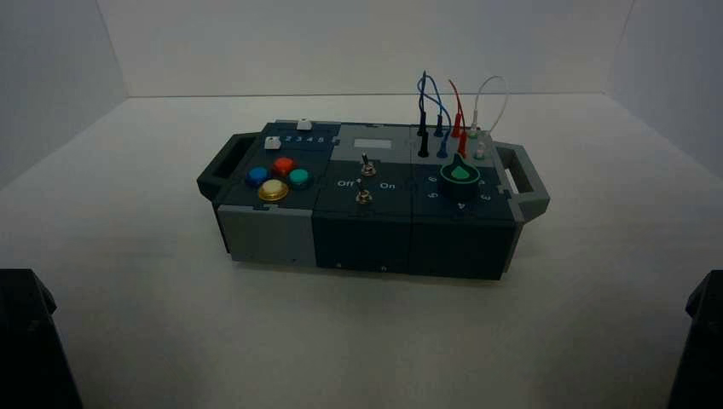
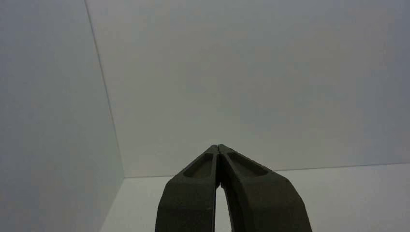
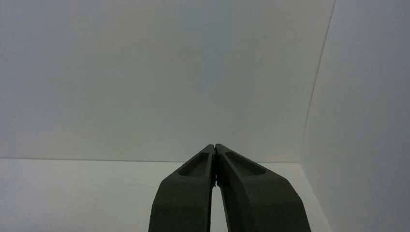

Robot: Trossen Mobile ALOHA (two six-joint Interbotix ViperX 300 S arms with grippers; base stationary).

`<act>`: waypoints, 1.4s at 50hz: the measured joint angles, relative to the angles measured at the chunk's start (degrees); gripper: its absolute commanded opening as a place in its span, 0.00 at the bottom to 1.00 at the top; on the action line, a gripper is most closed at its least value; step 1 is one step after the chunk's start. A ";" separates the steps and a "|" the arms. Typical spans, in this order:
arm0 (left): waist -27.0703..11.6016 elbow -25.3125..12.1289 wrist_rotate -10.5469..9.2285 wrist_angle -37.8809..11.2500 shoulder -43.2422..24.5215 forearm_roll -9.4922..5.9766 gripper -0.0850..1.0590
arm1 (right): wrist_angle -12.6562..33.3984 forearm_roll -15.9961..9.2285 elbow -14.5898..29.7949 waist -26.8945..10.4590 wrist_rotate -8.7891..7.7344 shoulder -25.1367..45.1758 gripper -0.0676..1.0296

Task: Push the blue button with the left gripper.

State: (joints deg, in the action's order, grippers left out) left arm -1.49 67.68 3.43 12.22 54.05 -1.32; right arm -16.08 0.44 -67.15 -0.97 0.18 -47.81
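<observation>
The blue button sits at the left end of the box, beside a red-orange button, a teal-green button and a yellow gold-rimmed button. My left gripper is shut and empty, pointing at the white back wall; the box does not show in its wrist view. My left arm is parked at the lower left corner, far from the box. My right gripper is shut and empty; its arm is parked at the lower right corner.
The box also carries two white sliders at the back left, two toggle switches in the middle, a green-marked knob and several wires at the right, with grey handles at each end. White walls enclose the table.
</observation>
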 measured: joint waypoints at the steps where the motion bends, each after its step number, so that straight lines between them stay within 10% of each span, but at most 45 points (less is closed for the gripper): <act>1: -0.09 0.09 0.00 0.00 0.00 0.00 0.05 | 0.00 0.00 0.00 -0.09 0.09 0.00 0.04; 32: -0.26 0.00 -0.97 -1.85 0.79 -0.35 0.05 | 2.46 0.00 0.00 -0.09 0.18 -1.23 0.04; 70: -8.09 -12.66 -1.67 -41.40 -5.10 -1.23 0.05 | 40.69 -2.90 11.07 -3.60 0.62 -2.81 0.04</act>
State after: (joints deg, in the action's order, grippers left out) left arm -9.58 55.02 1.76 -29.18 48.96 -2.55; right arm 24.61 -2.46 -56.07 -4.57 0.79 -50.63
